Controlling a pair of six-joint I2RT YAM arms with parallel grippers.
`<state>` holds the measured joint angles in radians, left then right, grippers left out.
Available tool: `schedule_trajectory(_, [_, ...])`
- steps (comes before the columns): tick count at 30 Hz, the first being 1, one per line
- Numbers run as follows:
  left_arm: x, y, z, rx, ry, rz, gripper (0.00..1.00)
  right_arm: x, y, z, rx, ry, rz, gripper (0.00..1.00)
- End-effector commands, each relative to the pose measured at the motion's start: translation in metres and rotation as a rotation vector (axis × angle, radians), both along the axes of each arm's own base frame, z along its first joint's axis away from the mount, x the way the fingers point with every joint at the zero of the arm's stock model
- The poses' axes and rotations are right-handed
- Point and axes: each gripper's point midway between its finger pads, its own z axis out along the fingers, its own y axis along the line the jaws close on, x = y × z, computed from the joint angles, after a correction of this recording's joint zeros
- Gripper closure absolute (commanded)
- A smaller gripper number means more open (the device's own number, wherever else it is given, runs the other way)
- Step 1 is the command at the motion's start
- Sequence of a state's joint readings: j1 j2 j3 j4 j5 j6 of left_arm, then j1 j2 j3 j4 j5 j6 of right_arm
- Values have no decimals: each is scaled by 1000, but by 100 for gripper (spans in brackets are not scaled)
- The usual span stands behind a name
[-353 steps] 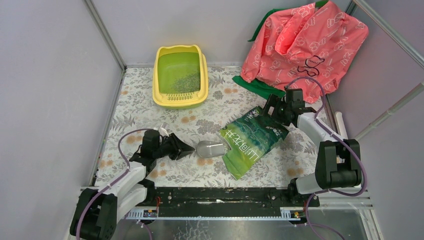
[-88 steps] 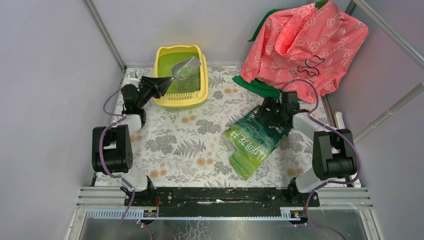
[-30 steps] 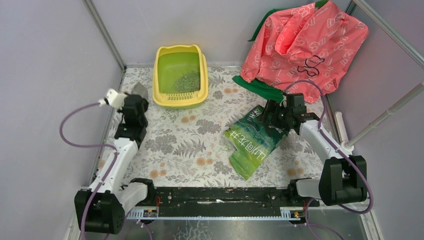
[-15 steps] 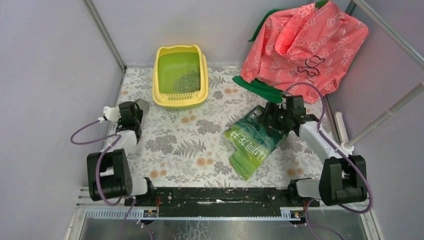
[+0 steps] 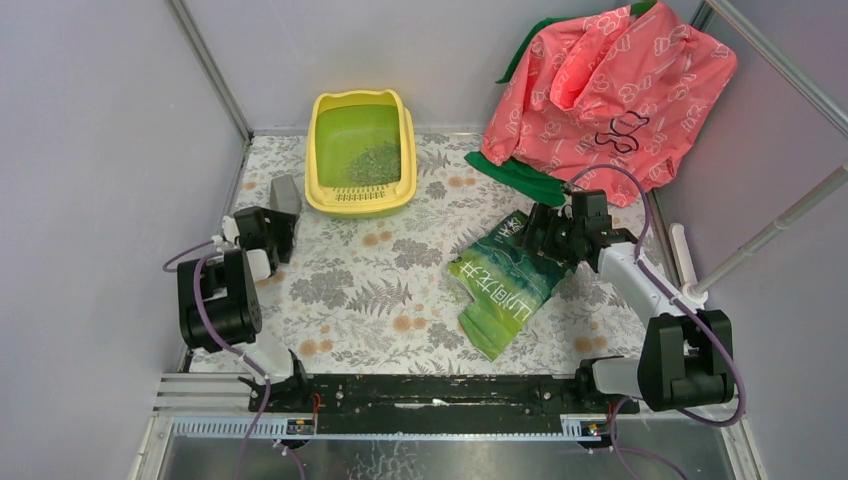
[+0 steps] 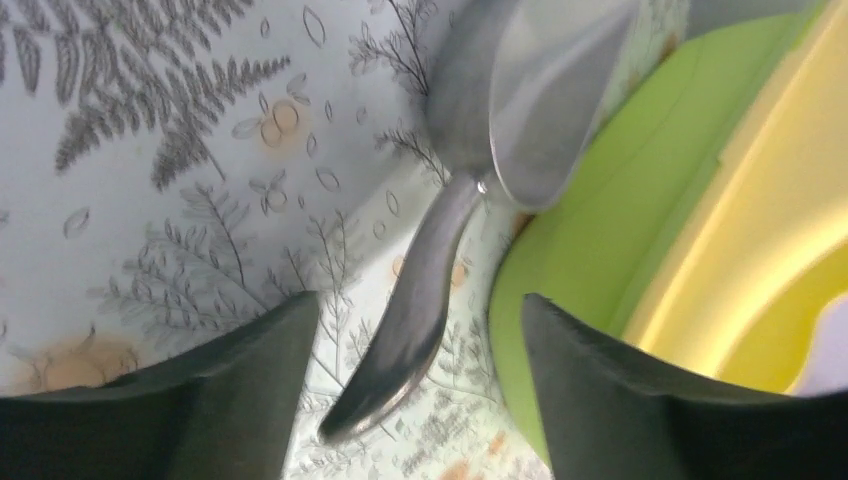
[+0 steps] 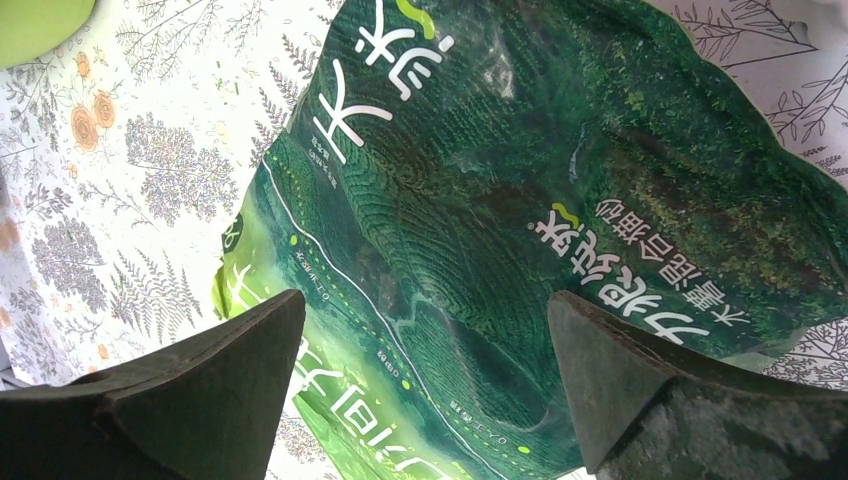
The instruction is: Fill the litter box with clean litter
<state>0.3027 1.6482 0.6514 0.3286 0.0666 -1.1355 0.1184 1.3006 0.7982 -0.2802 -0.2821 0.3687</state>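
Note:
The yellow litter box [image 5: 324,190] stands at the back of the table, green inside, with a grainy patch of clean litter [image 5: 373,162] at its near right. A grey scoop [image 5: 285,192] lies on the mat just left of the box. My left gripper [image 5: 280,214] sits right in front of it, open. In the left wrist view the scoop's handle [image 6: 425,290] lies between the spread fingers [image 6: 250,370] without touching them, its bowl [image 6: 545,90] beside the box's wall [image 6: 770,270]. My right gripper [image 5: 548,236] hangs open over the green litter bag [image 5: 505,282], nothing held [image 7: 425,300].
A pink patterned cloth bag [image 5: 610,85] on green fabric fills the back right corner. Grey walls close in the left and rear sides. A white rail [image 5: 770,235] slants along the right. The floral mat [image 5: 390,290] covers the table.
My left gripper has moved left and toward the back of the table and lowered, opened, and let go of the scoop, which now lies on the mat. The right arm has not moved.

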Motion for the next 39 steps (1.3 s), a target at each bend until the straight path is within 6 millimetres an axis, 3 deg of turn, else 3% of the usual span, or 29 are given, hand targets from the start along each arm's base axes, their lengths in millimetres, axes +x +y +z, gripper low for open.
schedule_trajectory(1, [-21, -14, 17, 12, -40, -56, 11, 1, 7, 23, 23, -50, 21, 0])
schedule_trajectory(2, [-26, -17, 23, 20, -53, -67, 10, 0, 7, 27, 23, -55, 21, 0])
schedule_trajectory(3, [-31, -20, 29, 32, -61, -82, 2, -2, 7, 30, 22, -59, 22, 0])
schedule_trajectory(8, [-58, -24, 61, 166, -79, -138, 1, -11, 4, 44, 5, -79, 22, 0])
schedule_trajectory(11, [-76, -37, 73, 207, -91, -192, 1, -20, 5, 47, -5, -79, 29, 0])
schedule_trajectory(17, [-113, -103, 88, 237, -173, -391, 10, -42, 23, 49, 38, -58, 34, 0])
schedule_trajectory(22, [-137, -161, 91, 246, -202, -569, 12, -73, 33, 36, 55, -58, -22, 0])
schedule_trajectory(26, [-141, -190, 93, 273, -207, -650, 13, -96, 45, 13, 107, -26, -79, 0])
schedule_trajectory(30, [-138, -233, 103, 275, -233, -760, 14, -110, 61, -6, 166, -4, -118, 0])
schedule_trajectory(39, [-111, -342, 126, 370, -280, -937, 15, -127, 54, -44, 193, 19, -271, 0])
